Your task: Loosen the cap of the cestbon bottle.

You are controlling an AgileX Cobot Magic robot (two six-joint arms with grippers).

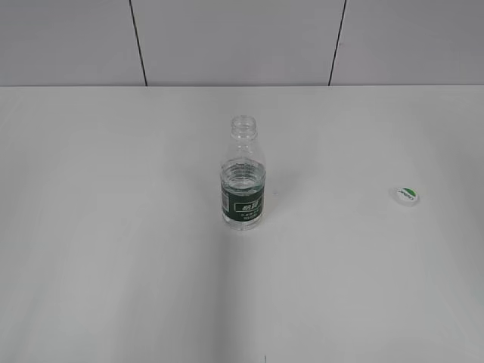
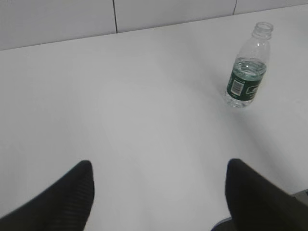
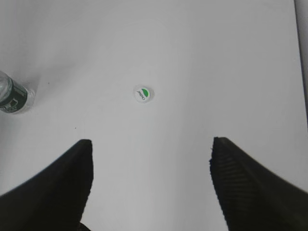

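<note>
The cestbon bottle stands upright mid-table, clear with a dark green label, its threaded neck bare. It also appears in the left wrist view, the bottle at the upper right, and at the left edge of the right wrist view. The white cap with its green mark lies flat on the table to the right, apart from the bottle; the right wrist view shows the cap ahead of the fingers. My left gripper is open and empty, well short of the bottle. My right gripper is open and empty above the table, short of the cap. Neither arm shows in the exterior view.
The white table runs back to a grey panelled wall with dark vertical seams. The table's right edge shows in the right wrist view.
</note>
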